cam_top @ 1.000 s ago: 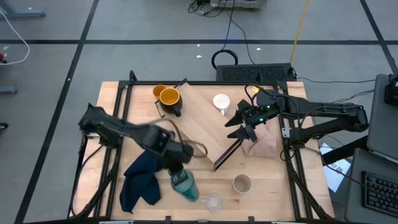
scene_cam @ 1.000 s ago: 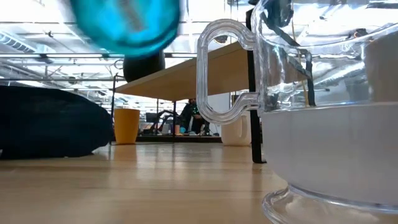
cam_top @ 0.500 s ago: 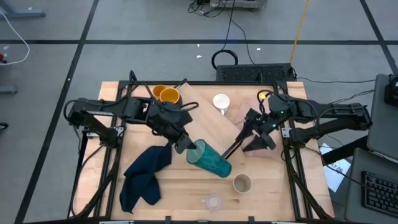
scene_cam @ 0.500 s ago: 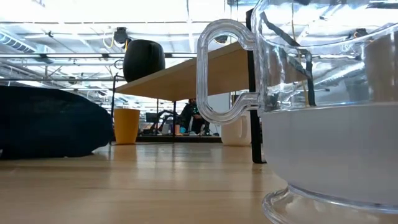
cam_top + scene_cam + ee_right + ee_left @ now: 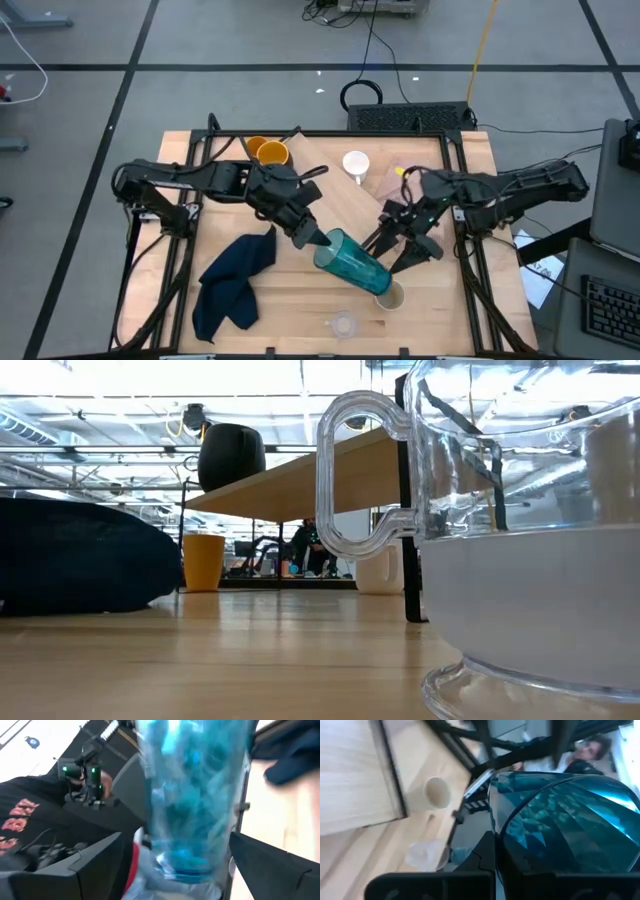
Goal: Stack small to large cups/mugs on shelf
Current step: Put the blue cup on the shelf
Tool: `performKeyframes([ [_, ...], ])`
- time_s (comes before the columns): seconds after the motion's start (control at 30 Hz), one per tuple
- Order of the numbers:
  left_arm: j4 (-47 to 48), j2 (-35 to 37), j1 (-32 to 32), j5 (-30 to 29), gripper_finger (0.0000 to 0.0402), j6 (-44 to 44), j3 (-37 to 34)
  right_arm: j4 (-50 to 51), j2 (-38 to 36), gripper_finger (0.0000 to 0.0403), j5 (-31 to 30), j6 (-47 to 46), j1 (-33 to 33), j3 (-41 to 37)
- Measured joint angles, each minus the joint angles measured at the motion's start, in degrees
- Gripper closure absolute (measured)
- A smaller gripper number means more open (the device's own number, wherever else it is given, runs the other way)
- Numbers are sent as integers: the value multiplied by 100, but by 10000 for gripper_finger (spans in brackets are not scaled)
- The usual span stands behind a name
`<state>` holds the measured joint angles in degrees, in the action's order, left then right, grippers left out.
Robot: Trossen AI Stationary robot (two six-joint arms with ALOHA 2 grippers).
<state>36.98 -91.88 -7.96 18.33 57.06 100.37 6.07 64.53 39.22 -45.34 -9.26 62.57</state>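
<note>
High above the table (image 5: 440, 300), my left gripper (image 5: 318, 240) clenches the tumbler (image 5: 352, 264), tilted lower right; my right gripper (image 5: 405, 240) gapes beside it.

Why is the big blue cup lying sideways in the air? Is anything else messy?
The teal tumbler is tipped on its side because the left gripper holds it above the table, next to the open right gripper. A dark blue cloth also lies crumpled on the table.

A light wooden table (image 5: 240, 315) carries a slanted light-wood shelf (image 5: 330, 205), a dark blue cloth (image 5: 232, 283), a beige-grey cup (image 5: 389, 297) and a small clear cup (image 5: 343, 324)
</note>
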Motion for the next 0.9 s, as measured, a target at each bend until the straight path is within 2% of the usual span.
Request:
performKeyframes([
  [0.27,-90,-4,-3,152,398,50,1,-364,461,47,613,-127,-63,0],
  [0.43,-89,-2,-5,253,398,58,1,-1006,648,47,994,-523,-78,0],
  [0.9,-236,-2,-6,163,399,-29,1,-1246,894,47,1060,-685,-137,0],
])
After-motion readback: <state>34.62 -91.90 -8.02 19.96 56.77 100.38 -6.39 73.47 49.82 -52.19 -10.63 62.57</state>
